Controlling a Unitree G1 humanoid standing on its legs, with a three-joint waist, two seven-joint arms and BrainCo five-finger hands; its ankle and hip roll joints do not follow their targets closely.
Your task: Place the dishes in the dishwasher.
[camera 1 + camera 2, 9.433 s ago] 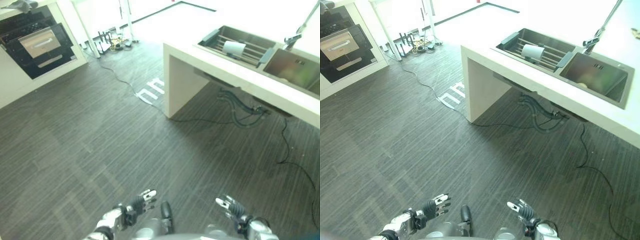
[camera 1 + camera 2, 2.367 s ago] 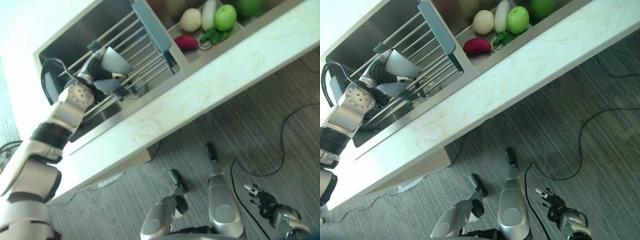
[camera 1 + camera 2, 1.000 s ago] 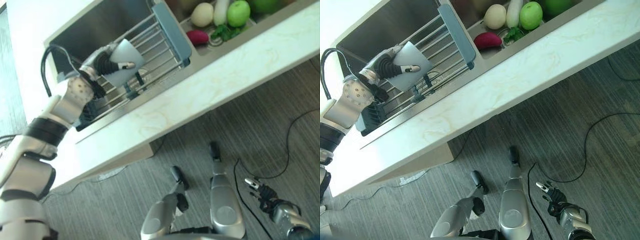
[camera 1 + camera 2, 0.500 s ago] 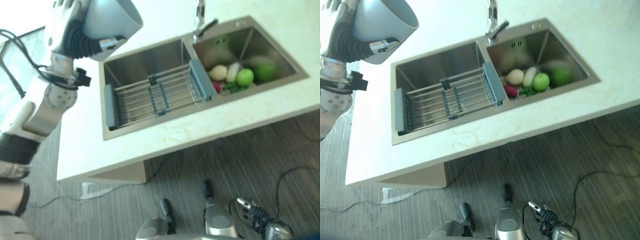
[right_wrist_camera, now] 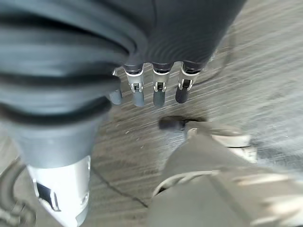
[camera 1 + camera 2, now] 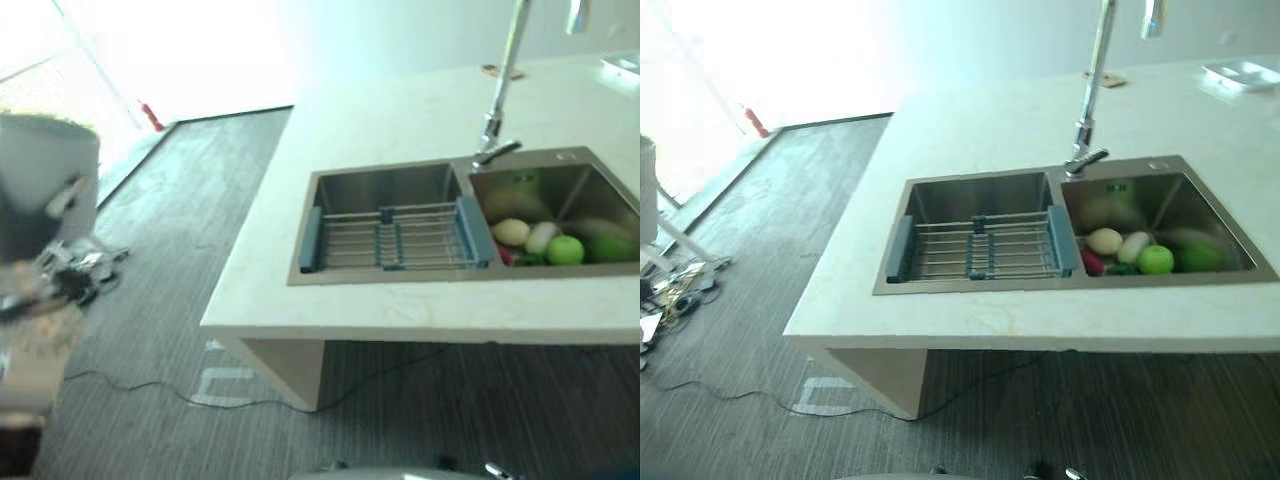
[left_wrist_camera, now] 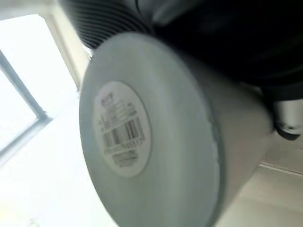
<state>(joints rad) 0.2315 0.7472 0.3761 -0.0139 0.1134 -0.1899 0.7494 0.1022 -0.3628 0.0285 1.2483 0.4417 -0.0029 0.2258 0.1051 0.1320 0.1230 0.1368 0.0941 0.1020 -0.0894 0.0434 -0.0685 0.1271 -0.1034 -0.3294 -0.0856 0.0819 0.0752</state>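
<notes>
A pale grey cup (image 6: 45, 165) hangs at the far left of the left eye view, above the floor and well away from the counter. My left hand (image 6: 45, 290) is blurred below it and shut on it. In the left wrist view the cup's (image 7: 142, 142) base with a barcode label faces the camera, with the hand's dark cover (image 7: 227, 38) curled round its wall. My right hand (image 5: 158, 92) hangs over the dark floor, fingers straight and holding nothing. No dishwasher is in sight.
A pale stone counter (image 6: 330, 310) holds a double sink. Its left basin carries a wire rack (image 6: 395, 240) with blue ends; the right basin (image 6: 1150, 250) holds vegetables and a green apple. A tall faucet (image 6: 497, 100) stands behind. A white tray (image 6: 1240, 72) lies far right.
The whole picture has swung round, so the camera has turned. The left hand lifted the cup off the sink rack and now holds it at the left edge, beside the counter over the floor.
</notes>
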